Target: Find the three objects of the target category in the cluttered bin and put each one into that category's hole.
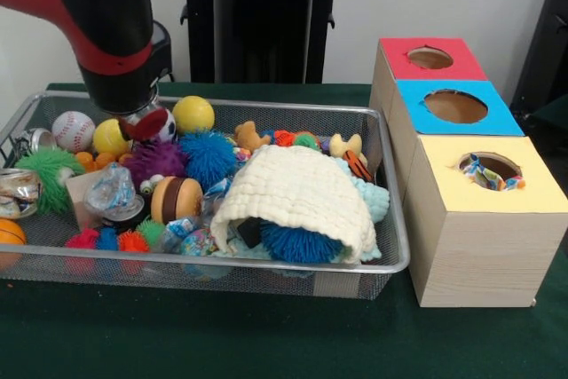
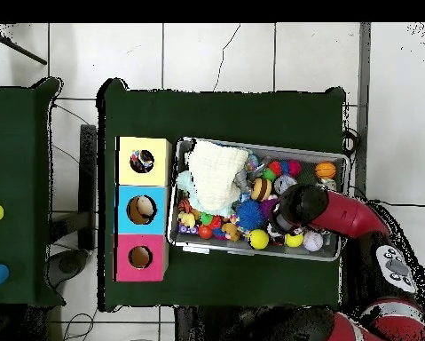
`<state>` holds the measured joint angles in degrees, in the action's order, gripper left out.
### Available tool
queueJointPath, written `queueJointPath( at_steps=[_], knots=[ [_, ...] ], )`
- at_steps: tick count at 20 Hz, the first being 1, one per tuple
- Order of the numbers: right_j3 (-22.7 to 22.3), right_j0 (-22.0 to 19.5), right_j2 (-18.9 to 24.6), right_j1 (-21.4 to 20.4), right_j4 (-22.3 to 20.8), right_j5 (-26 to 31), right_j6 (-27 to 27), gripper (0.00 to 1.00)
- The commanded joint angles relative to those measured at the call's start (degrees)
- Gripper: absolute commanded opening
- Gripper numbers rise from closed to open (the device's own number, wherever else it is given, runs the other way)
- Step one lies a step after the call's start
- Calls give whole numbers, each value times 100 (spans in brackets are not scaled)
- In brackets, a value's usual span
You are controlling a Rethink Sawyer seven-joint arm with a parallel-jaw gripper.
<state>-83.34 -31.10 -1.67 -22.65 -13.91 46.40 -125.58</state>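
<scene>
- My arm (image 1: pixel 106 24), red and black, reaches down into the far left part of the wire mesh bin (image 1: pixel 390 219) on a dark green table (image 1: pixel 266 343).
- My gripper (image 1: pixel 142 122) is low among the toys, just at a red, white and black ball (image 1: pixel 155 125); the arm's bulk hides the fingers, so I cannot tell whether it is released or clenched.
- Balls lie close round it: a white baseball (image 1: pixel 73 130), a yellow ball (image 1: pixel 109 137) touching the gripper's left side, and another yellow ball (image 1: pixel 193 114) against the far rim.
- Just in front sit a purple spiky ball (image 1: pixel 153 161) and a blue spiky ball (image 1: pixel 209 157), with a green fuzzy ball (image 1: pixel 49 170) further left.
- A cream quilted cloth (image 1: pixel 297 197) covers the bin's right half, and a second blue spiky ball (image 1: pixel 297 244) peeks from under its near edge.
- An orange basketball (image 1: pixel 9 235) rests at the bin's near left corner.
- Beside the bin stand 3 wooden boxes in a row, each with 1 round hole on top: red box (image 1: pixel 395 55), blue box (image 1: pixel 497 117), yellow box (image 1: pixel 524 193).
- The yellow box's hole shows something colourful inside (image 1: pixel 486 175).
- From overhead, the blue box's hole holds a pale object (image 2: pixel 143 209).
</scene>
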Motion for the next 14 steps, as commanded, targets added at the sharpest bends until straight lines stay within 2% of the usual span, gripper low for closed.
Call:
queueJointPath(
  at_steps=[1, 3, 4, 8, 11, 14],
  knots=[
    [-780, 245, 781, -261, -33, 469, 714, 100],
    [-634, 487, 543, -394, -271, 162, 470, 100],
    [-427, 751, 256, -460, -572, -244, 223, 100],
    [-30, 1219, -256, -562, -1005, -600, -320, 100],
    [-118, 1208, -207, -666, -868, -371, -280, 100],
    [-332, 1018, 35, -698, -543, 137, 18, 100]
  ],
)
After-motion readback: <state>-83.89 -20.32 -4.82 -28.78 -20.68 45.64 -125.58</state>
